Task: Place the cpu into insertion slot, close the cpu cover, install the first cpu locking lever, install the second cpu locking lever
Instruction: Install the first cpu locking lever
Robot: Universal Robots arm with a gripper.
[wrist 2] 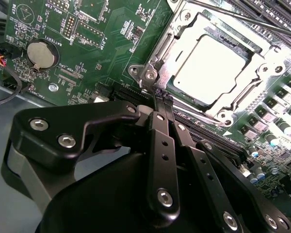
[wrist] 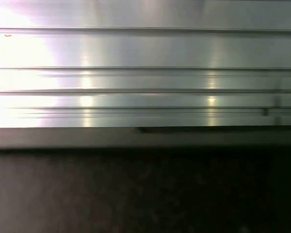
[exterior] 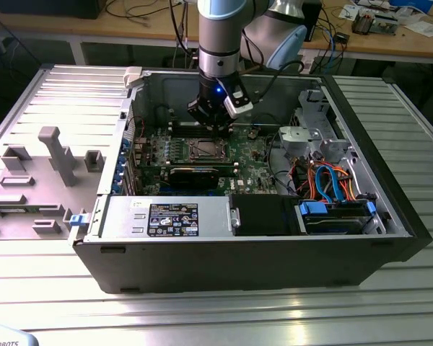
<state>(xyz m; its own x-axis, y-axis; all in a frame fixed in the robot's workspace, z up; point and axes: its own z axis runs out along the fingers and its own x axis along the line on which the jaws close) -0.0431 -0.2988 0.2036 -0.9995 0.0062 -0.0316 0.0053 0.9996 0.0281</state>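
The cpu point(wrist 2: 216, 65) lies grey and flat in the insertion slot point(wrist 2: 150, 73) on the green motherboard point(wrist 2: 102, 43). The silver cpu cover point(wrist 2: 184, 34) lies down around it as a frame. A thin metal lever rod point(wrist 2: 242, 19) runs along the far side of the slot. My gripper point(wrist 2: 162, 95) is shut with nothing between its fingers, tips at the slot's near corner. In the exterior view the gripper point(exterior: 218, 128) hangs just behind the insertion slot point(exterior: 204, 149) inside the open computer case.
Long black card slots point(wrist 2: 218, 143) run beside the gripper's fingers. A round coin battery point(wrist 2: 40, 54) sits on the board. The case point(exterior: 390, 209) holds a power supply point(exterior: 166, 218) at the front and drive bays with blue and orange cables point(exterior: 332, 180) at the exterior view's right. Ribbed metal table point(wrist: 145, 73).
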